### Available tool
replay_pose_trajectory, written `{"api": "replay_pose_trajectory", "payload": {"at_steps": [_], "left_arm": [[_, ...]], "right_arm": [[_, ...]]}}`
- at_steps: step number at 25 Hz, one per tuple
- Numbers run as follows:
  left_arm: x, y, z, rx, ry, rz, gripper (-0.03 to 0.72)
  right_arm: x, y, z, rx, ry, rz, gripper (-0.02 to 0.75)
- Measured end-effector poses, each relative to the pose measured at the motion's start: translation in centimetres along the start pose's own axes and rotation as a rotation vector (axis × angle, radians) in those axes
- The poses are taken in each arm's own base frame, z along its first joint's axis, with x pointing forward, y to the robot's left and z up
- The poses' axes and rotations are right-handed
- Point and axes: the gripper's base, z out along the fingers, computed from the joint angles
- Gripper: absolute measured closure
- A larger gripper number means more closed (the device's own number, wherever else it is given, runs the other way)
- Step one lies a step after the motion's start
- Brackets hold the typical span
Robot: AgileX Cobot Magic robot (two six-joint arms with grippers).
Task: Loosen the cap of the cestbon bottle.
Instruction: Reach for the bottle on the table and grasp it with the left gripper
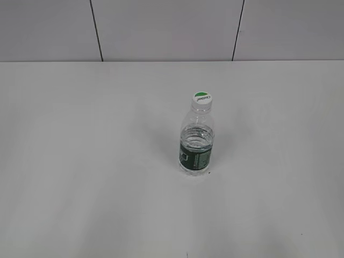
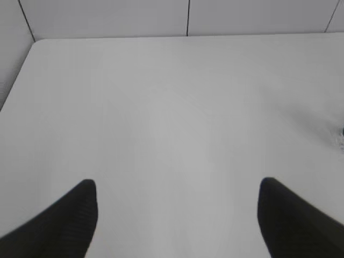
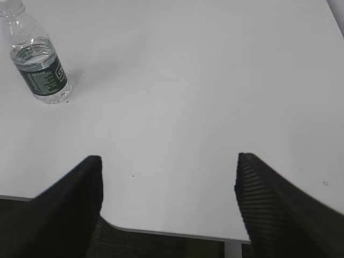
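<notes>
Cestbon bottle [image 3: 38, 59] upright, well apart from spread right end effector [image 3: 167, 177]

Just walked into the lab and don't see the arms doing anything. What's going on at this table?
Nothing is being handled yet. The cestbon bottle stands upright on the white table with its cap on. Neither arm shows in the exterior view. The left gripper is open over bare table, and the right gripper is open near the table's front edge, the bottle well off to its upper left. Neither touches anything.
</notes>
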Motion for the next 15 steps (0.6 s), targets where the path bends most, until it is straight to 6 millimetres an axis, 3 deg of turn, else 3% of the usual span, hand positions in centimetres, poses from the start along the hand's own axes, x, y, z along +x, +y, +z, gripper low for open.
{"api": "replay_pose_trajectory", "payload": {"at_steps": [6, 15], "left_arm": [[-3.0, 0.0, 1.0, -0.004, -0.202, 0.008, 0.137], [-4.7, 0.0, 6.1, -0.001, -0.35, 0.012, 0.139]], "right_arm": [[0.0, 0.0, 0.0, 0.0, 0.0, 0.0, 0.152], [0.0, 0.0, 0.0, 0.0, 0.0, 0.0, 0.152]]}}
